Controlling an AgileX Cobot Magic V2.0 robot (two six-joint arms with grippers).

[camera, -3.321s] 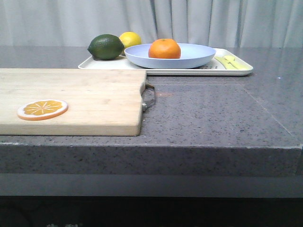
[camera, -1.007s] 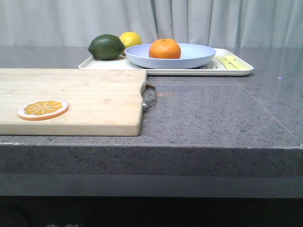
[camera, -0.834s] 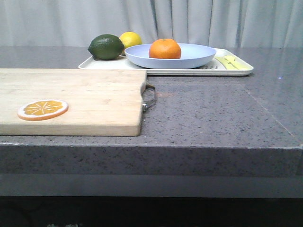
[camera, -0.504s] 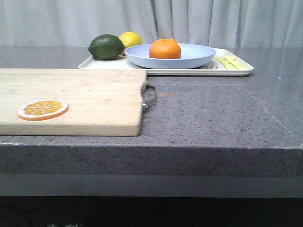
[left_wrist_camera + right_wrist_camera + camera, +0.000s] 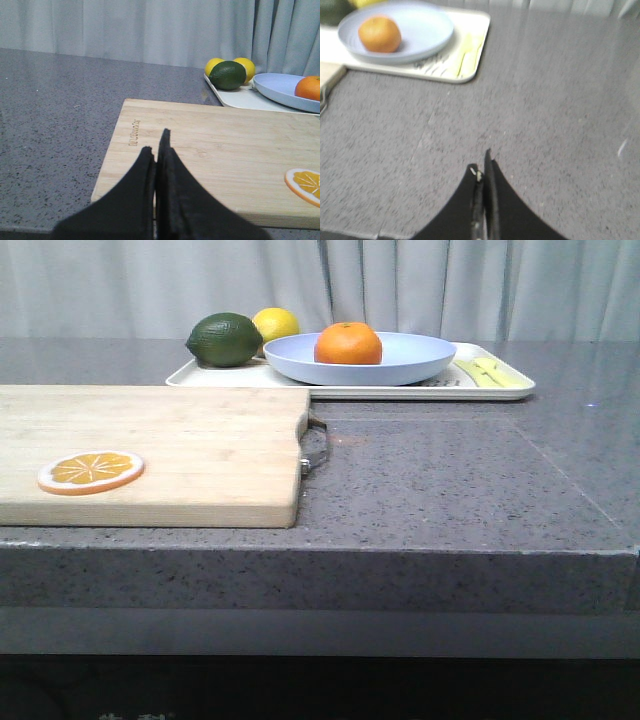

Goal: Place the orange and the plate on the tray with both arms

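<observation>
Orange (image 5: pixel 348 343) sits in plate (image 5: pixel 359 358), plate on tray (image 5: pixel 500 386) at the counter's far side. Left gripper (image 5: pixel 157 150) and right gripper (image 5: pixel 482 175) both closed, empty, well apart from the tray. Placement looks complete; I'd judge no further move is needed.

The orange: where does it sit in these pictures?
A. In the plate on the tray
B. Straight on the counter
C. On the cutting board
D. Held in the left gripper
A: the orange rests in the plate, which stands on the tray; both grippers are shut and hold nothing.
</observation>
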